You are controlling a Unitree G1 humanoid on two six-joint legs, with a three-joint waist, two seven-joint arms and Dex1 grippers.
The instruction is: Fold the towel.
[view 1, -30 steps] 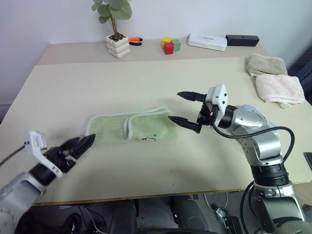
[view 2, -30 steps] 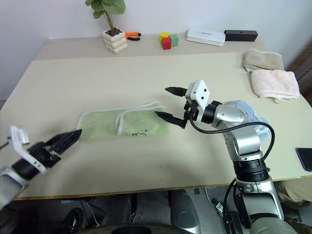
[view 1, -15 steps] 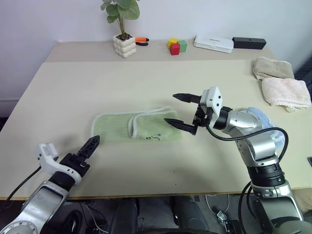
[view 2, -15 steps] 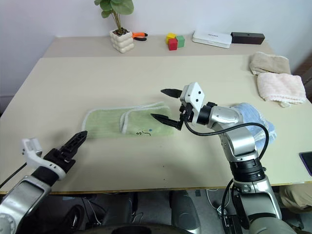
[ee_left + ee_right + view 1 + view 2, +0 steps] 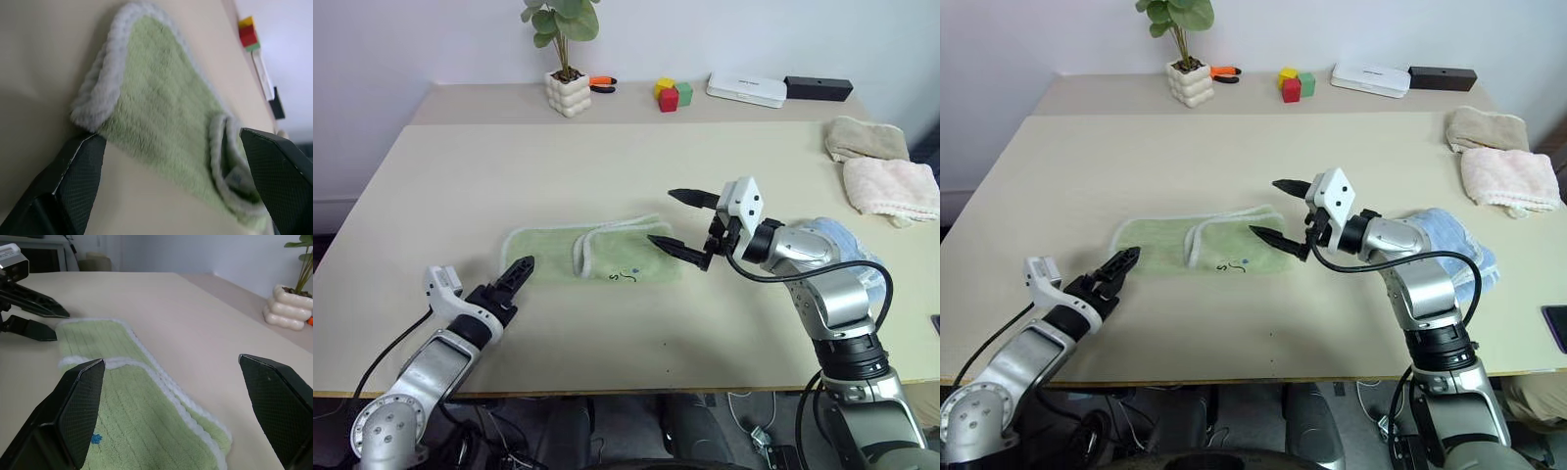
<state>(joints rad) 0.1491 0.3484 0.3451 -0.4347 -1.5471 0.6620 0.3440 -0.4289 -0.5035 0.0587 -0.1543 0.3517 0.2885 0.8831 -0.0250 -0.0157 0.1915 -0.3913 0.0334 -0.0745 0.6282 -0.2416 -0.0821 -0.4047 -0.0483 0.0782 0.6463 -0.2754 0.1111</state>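
The left gripper (image 5: 516, 273) has advanced to the near left corner of the green towel (image 5: 592, 257), jaws spread around that corner, gripping nothing. The towel lies mid-table, its right end already folded over. The right gripper (image 5: 685, 222) keeps hovering above the towel's right end, jaws wide and empty, so a left-corner grasp looks imminent.

The towel (image 5: 592, 255) lies on the desk (image 5: 460, 166) toward its front edge, its right part folded over onto itself. The left gripper (image 5: 514, 276) sits at the towel's left end, the right gripper (image 5: 677, 221) above its right end. A potted plant (image 5: 564, 78), blocks (image 5: 671, 94) and two boxes (image 5: 783, 88) line the back edge. Two folded towels (image 5: 881, 168) lie at the right edge.
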